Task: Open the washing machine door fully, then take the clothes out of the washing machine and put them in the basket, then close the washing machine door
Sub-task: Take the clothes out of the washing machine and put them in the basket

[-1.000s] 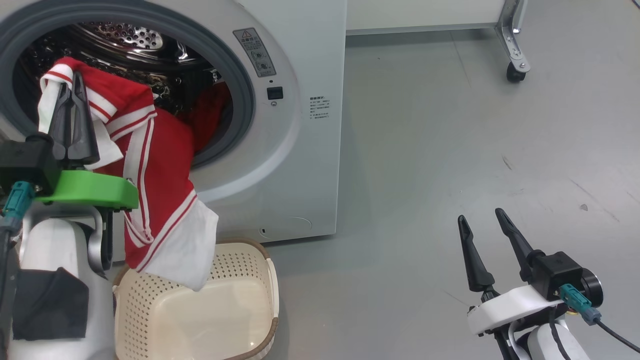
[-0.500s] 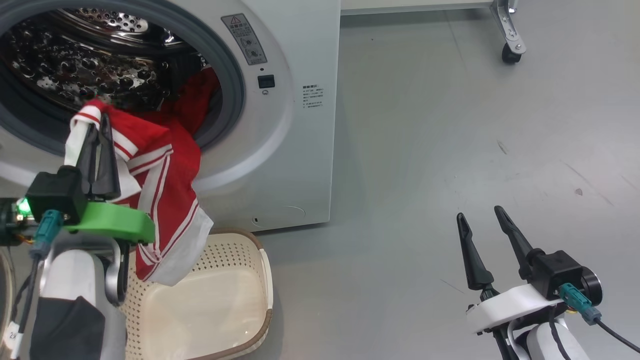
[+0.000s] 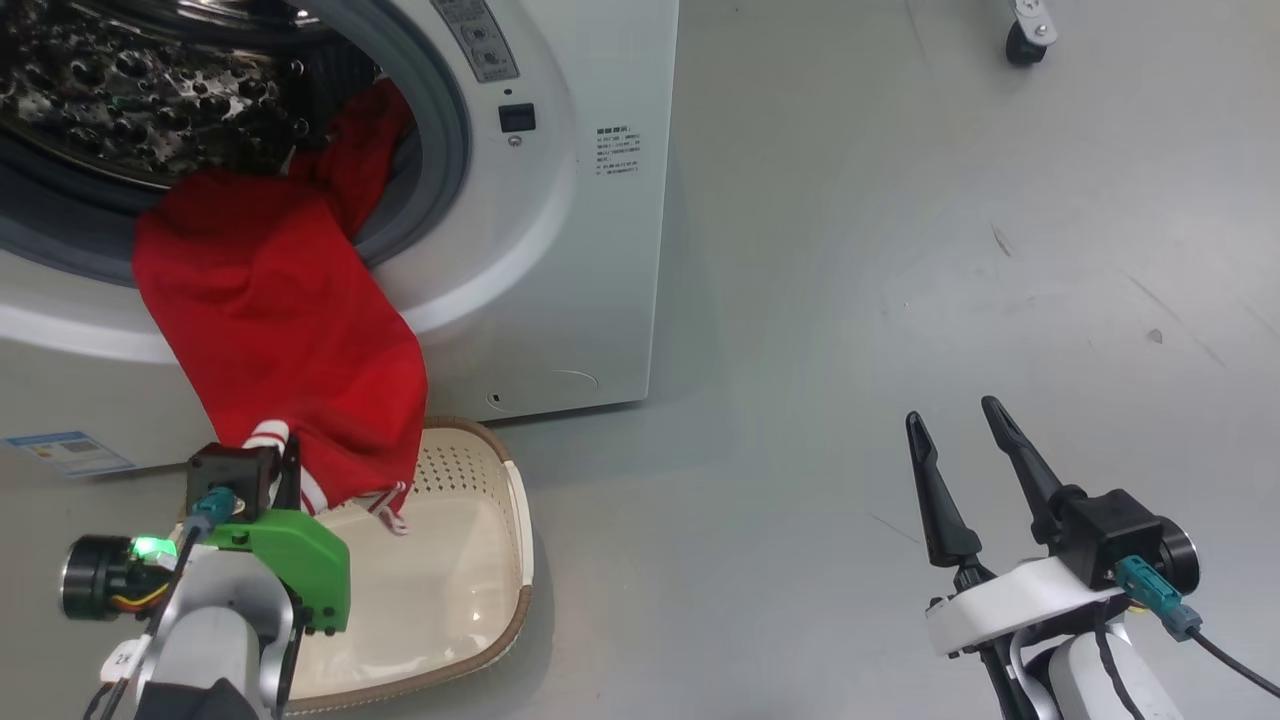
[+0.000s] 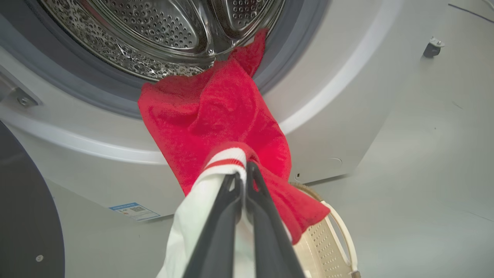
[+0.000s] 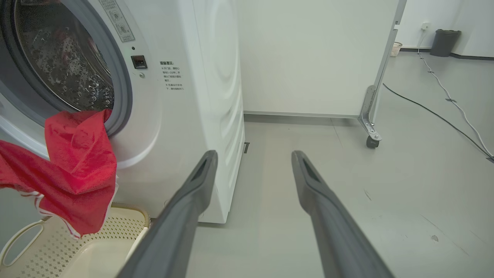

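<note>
**Inspector:** Head view first. Which step is running?

**Assessor:** Unloading. The left end effector (image 3: pixel 290 462) is pinching the striped trim (image 3: pixel 264 436) of the clothes (image 3: pixel 270 320), its jaws pressed tight together, low in front of the washing machine (image 3: pixel 560 250). The garment is hanging from the drum (image 3: pixel 100 90) down to the basket (image 3: pixel 515 560), which is sitting at the machine's foot. The hem is dipping inside the basket. The right end effector (image 3: pixel 951 410) is idling well off to the machine's right, spread wide and gripping nothing.

**Inspector:** Left wrist view?

**Assessor:** The closed fingers are clamping the white trim. The far end of the red cloth is lying over the grey seal (image 4: pixel 96 92) and trailing into the drum. I am taking the dark panel (image 4: pixel 23 216) at the machine's lower left for the washing machine door, standing open.

**Inspector:** Right wrist view?

**Assessor:** The cloth is draping out of the machine above the basket, and the wide jaws are pointing past the machine's right corner.

**Inspector:** Next move?

**Assessor:** In my judgement, that means drawing the tail clear of the seal, then lowering and releasing over the basket. Door closing is outstanding.
</note>
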`<state>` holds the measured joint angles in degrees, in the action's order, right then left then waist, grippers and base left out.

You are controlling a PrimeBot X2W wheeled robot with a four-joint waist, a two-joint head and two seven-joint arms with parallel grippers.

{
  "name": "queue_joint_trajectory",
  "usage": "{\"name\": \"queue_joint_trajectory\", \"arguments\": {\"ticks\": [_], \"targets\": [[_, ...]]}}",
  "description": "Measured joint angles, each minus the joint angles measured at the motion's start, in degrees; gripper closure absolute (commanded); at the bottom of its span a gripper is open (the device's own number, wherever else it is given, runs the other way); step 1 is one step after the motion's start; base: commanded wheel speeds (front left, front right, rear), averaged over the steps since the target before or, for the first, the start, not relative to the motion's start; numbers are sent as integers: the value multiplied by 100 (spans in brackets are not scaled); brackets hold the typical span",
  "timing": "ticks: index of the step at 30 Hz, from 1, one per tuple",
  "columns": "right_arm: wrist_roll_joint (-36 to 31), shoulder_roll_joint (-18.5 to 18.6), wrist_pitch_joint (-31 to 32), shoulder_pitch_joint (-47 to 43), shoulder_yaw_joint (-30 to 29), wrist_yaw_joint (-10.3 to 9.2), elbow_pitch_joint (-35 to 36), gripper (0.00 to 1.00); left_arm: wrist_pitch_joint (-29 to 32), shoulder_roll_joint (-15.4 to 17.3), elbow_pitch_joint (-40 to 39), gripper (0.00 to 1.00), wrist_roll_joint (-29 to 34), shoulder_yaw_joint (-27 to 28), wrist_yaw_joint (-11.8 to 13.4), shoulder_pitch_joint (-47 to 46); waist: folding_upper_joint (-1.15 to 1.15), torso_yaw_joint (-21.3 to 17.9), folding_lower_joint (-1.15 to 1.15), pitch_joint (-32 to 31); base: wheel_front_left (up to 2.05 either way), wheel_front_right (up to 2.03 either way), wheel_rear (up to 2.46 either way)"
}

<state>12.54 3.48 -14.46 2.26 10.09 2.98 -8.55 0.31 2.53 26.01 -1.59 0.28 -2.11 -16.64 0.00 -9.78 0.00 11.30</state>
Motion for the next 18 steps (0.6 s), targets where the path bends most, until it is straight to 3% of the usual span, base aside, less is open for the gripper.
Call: {"name": "queue_joint_trajectory", "arguments": {"ticks": [18], "targets": [[-64,-5,0,487,87,49,149,0,902,293,1085,100,301,-131,9,-176,0,-291,0,1014,0,0,0]]}}
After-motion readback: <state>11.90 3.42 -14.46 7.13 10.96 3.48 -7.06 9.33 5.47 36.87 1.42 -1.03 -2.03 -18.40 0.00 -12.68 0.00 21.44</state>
